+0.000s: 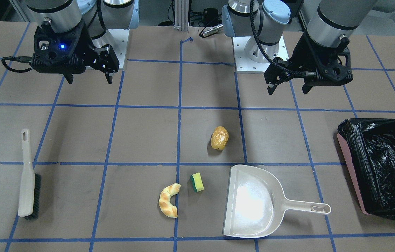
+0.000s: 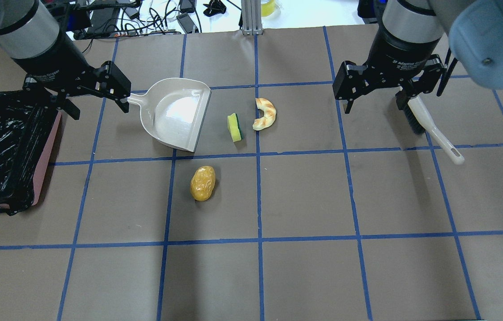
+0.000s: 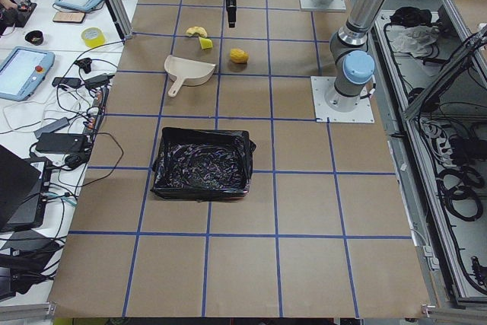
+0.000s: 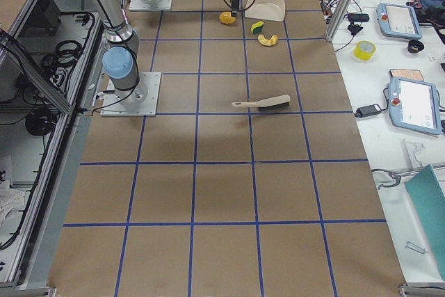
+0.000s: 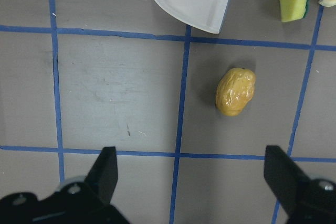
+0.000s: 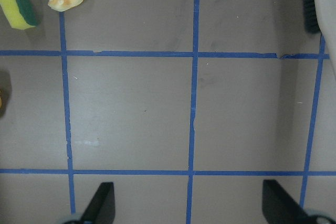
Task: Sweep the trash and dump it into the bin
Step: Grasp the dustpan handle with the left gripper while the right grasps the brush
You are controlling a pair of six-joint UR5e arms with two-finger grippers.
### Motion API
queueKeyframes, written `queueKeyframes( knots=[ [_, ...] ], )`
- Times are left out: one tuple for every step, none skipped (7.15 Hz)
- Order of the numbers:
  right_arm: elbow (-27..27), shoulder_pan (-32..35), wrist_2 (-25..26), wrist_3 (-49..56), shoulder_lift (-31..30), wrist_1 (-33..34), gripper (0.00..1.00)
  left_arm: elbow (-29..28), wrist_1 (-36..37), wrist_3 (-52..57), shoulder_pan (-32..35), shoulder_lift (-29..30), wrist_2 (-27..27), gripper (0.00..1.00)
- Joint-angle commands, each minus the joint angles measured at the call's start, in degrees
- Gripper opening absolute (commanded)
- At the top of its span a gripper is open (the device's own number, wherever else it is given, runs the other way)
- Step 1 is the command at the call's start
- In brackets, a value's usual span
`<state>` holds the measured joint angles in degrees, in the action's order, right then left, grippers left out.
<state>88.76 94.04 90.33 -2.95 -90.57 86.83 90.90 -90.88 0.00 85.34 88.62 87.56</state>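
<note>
The potato-like lump (image 1: 219, 138) lies mid-table, with the yellow-green sponge (image 1: 197, 182) and the croissant (image 1: 168, 201) side by side beyond it. The white dustpan (image 1: 253, 203) lies next to the sponge, its mouth towards it. The pink bin (image 1: 351, 175) with its black bag stands at my far left. My left gripper (image 2: 100, 109) is open and empty, hovering above the table; in the overhead view it overlaps the dustpan's handle. My right gripper (image 2: 376, 104) is open and empty, hovering near the brush (image 2: 429, 127).
The brush has a cream handle and dark bristles and lies flat on the brown, blue-taped table (image 2: 304, 196). The arm bases (image 1: 256, 56) stand on the robot's side. Cables and devices lie beyond the table's far edge.
</note>
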Motion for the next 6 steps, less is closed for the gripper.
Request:
queueKeyframes(
  knots=[
    [0.0, 0.0, 0.0, -0.2, 0.0, 0.1, 1.00, 0.0, -0.1, 0.7, 0.0, 0.3, 0.2, 1.00],
    [-0.2, -0.1, 0.2, 0.2, 0.0, 1.0, 1.00, 0.1, 0.2, 1.4, -0.4, 0.3, 0.7, 1.00],
    [-0.1, -2.3, 0.2, 2.0, 0.4, 2.6, 1.00, 0.0, 4.5, 8.9, -0.8, 1.1, 0.7, 1.00],
    [0.1, -7.9, -0.6, 9.2, 0.5, 2.7, 1.00, 0.0, 7.8, 17.9, -0.8, 3.5, 0.8, 0.99],
    [0.3, -14.9, -1.0, 18.6, 0.7, 2.8, 1.00, -0.3, 8.3, 23.8, -0.8, 5.8, 0.6, 0.99],
    [0.7, -19.5, -1.0, 22.7, 3.7, 5.1, 1.00, -0.1, 10.8, 33.5, -0.8, 8.0, 0.7, 0.99]
  ],
)
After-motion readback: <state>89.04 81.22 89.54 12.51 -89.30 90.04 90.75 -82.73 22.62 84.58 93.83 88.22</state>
